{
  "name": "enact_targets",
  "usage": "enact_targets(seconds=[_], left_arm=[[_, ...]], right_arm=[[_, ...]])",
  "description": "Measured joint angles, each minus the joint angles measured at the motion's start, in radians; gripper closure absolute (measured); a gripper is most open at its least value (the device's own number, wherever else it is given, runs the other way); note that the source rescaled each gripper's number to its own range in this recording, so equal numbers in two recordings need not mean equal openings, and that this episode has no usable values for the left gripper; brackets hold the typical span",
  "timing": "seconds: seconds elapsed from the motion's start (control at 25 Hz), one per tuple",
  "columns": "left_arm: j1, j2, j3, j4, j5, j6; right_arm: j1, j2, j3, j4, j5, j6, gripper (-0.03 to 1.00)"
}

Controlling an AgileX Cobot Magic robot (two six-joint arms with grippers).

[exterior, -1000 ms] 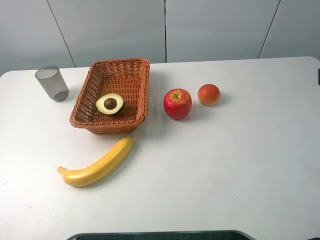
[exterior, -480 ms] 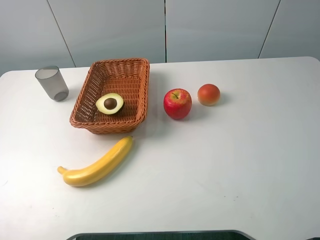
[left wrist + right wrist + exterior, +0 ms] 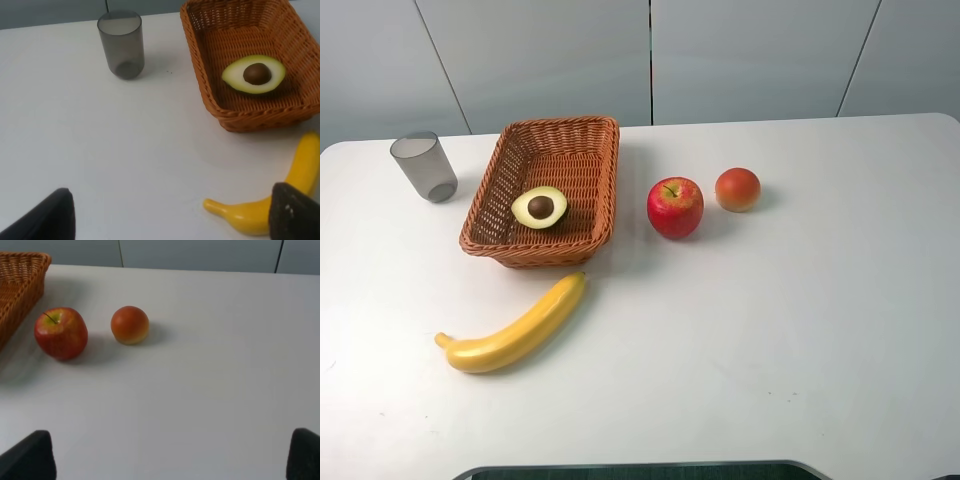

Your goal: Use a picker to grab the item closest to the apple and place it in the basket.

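Two end effectors show only as dark fingertips at the edges of their wrist views: the left end effector (image 3: 170,220) and the right end effector (image 3: 170,457) each have their fingertips spread wide apart with nothing between them, and neither arm appears in the high view. The avocado half (image 3: 540,207) lies inside the basket (image 3: 490,205), cut face and brown pit up, its long axis running roughly left to right in the high view and its narrower end slightly toward the basket's left wall. The apple (image 3: 675,207) stands on the white surface (image 3: 800,320) just right of the basket, with an orange-red fruit (image 3: 738,189) near it. A banana (image 3: 515,328) lies before the basket; its tip is cut off in the left wrist view. A grey cup (image 3: 424,166) stands left of the basket.
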Motion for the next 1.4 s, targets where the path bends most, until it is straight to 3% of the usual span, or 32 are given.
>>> enact_targets(seconds=[0.68,1.0,1.4], left_arm=[[0.0,0.0,0.0,0.0,0.0,0.0],[0.0,0.0,0.0,0.0,0.0,0.0],[0.0,0.0,0.0,0.0,0.0,0.0]], right_arm=[[0.0,-0.005,0.006,0.0,-0.013,-0.011,-0.03],[-0.106,-0.005,0.006,0.002,-0.014,-0.02,-0.03],[-0.111,-0.005,0.006,0.002,-0.014,-0.023,-0.03]])
